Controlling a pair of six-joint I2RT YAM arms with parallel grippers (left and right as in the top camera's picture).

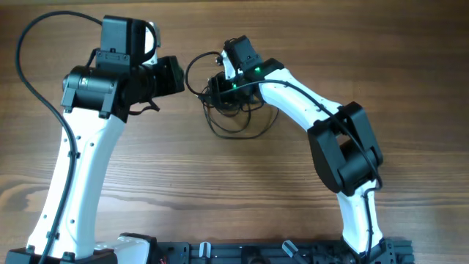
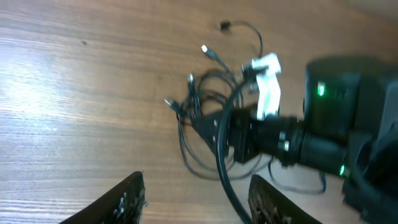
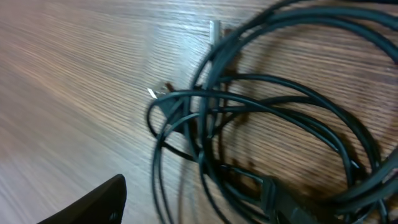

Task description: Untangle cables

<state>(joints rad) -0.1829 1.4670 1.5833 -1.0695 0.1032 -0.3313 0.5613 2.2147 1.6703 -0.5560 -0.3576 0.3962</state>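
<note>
A tangle of thin black cables [image 1: 233,110] with small metal plugs lies on the wooden table. It also shows in the left wrist view [image 2: 208,106] and, close up, in the right wrist view [image 3: 249,124]. My right gripper [image 1: 218,89] hangs low over the tangle's upper left part. Its left finger [image 3: 93,202] shows wide to the side and loops of cable run across the gap. The other finger is hard to make out. My left gripper [image 1: 176,75] is open just left of the tangle. In the left wrist view [image 2: 196,199] a thicker black cable passes close to its right finger.
The bare wooden table [image 1: 183,176] extends all round. One cable end with a small plug [image 2: 224,26] trails off beyond the tangle. The right arm's black wrist with green lights [image 2: 329,124] fills the right side of the left wrist view. Both arm bases stand at the near edge.
</note>
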